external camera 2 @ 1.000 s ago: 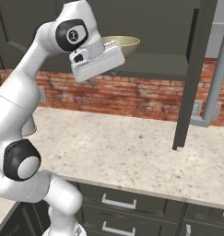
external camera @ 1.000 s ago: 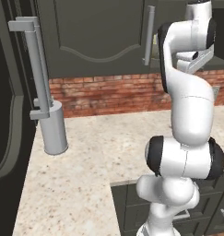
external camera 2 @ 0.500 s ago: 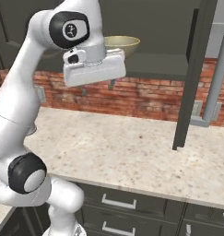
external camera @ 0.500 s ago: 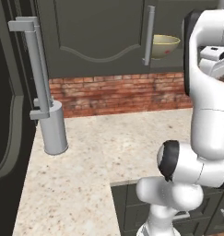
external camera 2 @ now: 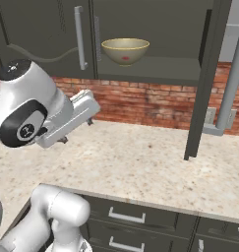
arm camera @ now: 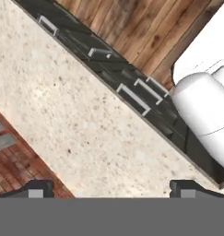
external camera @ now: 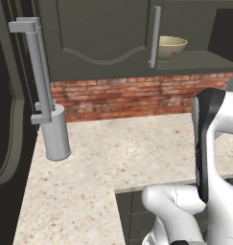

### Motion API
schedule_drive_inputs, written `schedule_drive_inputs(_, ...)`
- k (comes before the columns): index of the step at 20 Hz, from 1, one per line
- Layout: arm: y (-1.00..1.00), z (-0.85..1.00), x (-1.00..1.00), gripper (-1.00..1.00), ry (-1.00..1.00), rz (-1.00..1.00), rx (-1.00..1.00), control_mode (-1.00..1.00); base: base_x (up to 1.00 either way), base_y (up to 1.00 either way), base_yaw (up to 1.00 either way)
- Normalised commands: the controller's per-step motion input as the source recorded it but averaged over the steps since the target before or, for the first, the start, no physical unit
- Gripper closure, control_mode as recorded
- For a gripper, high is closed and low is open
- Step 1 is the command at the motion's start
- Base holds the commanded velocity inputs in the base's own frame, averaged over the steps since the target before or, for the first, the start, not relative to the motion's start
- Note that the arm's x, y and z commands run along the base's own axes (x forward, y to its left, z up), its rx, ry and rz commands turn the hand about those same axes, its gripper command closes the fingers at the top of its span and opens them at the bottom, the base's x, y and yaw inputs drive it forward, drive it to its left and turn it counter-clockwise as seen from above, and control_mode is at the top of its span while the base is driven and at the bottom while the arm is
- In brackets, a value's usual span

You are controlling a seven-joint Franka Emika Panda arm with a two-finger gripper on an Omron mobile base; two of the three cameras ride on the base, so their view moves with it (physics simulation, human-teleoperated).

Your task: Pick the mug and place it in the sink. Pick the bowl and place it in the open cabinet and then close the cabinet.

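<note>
Gripper (arm camera: 109,188) spread wide, nothing between the fingertips, touching nothing, looking down on the speckled tabletop (arm camera: 76,124) with the drawer fronts (arm camera: 132,94) along its edge. Beyond it, up on the inner shelf (external camera 2: 155,69) of the open cabinet (external camera 2: 209,74), sits the bowl (external camera 2: 125,50), upright, well above and apart from the gripper. The cabinet door stands swung out.

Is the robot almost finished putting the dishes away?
Nearly. Done: the bowl sits on the shelf inside the open cabinet. The pictures don't settle whether the mug reached the sink. In hand: nothing; the gripper is open and empty, looking down over the counter. Left: the cabinet door stands swung out, so it needs pushing shut.
</note>
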Motion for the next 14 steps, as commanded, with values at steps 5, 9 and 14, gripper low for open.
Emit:
schedule_drive_inputs(5, -0.08, 0.25, 0.4, -1.0, -0.58, 0.33, -0.14, -1.0, 0.0, 0.0, 0.0)
schedule_drive_inputs(9, -0.31, 1.0, -0.17, -1.0, 0.0, 0.2, 0.03, -1.0, 0.0, 0.0, 0.0)
schedule_drive_inputs(14, -0.09, 0.83, -0.25, -1.0, 0.0, 0.16, 0.03, -1.0, 0.0, 0.0, 0.0)
